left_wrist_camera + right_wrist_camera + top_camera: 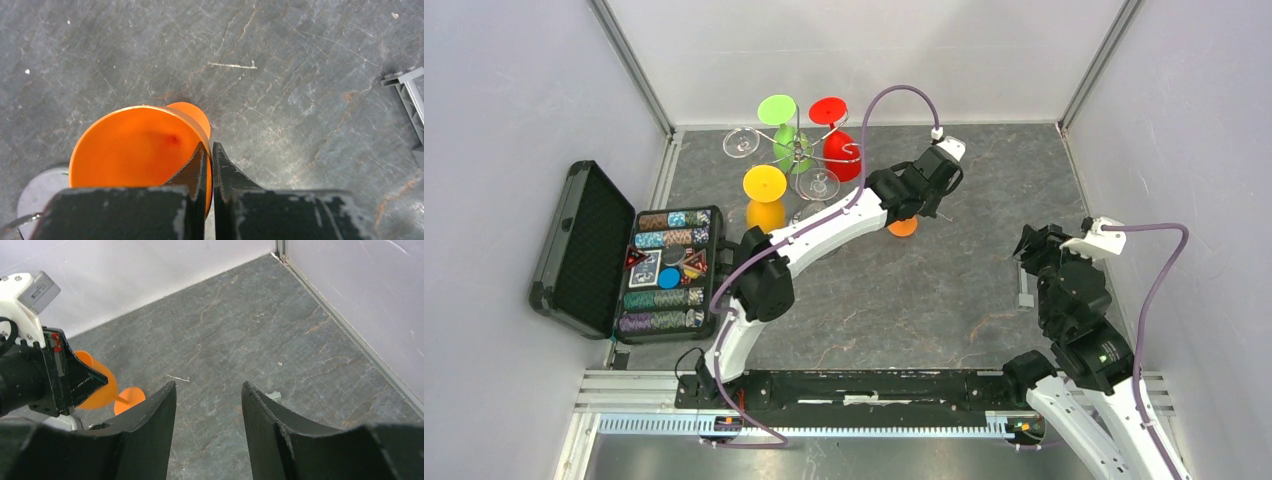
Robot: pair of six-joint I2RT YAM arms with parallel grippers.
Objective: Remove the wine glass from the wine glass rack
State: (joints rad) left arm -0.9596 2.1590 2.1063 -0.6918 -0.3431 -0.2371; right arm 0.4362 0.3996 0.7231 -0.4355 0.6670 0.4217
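The orange wine glass [135, 145] is held off the rack [799, 150], tilted, with its bowl at the jaws of the left gripper [210, 150] and its stem and foot pointing away from them toward the table [924, 300]. Whether the foot touches the table cannot be told. The rim of the bowl is pinched between the left jaws, which are pressed nearly together, one finger inside the bowl and the other outside it. The rack is seen behind and to the left of these jaws, near them but apart from the glass. A green glass [777, 110], a red glass [828, 110] and a yellow glass [764, 185] are seen at its arms with their feet upward, and clear glasses [742, 142] beside them. The jaws of the right gripper [209, 390] are spread, with only bare table seen between them. The orange glass lies well to their left. An open case [664, 270] of chips is seen far to the left of both grippers.
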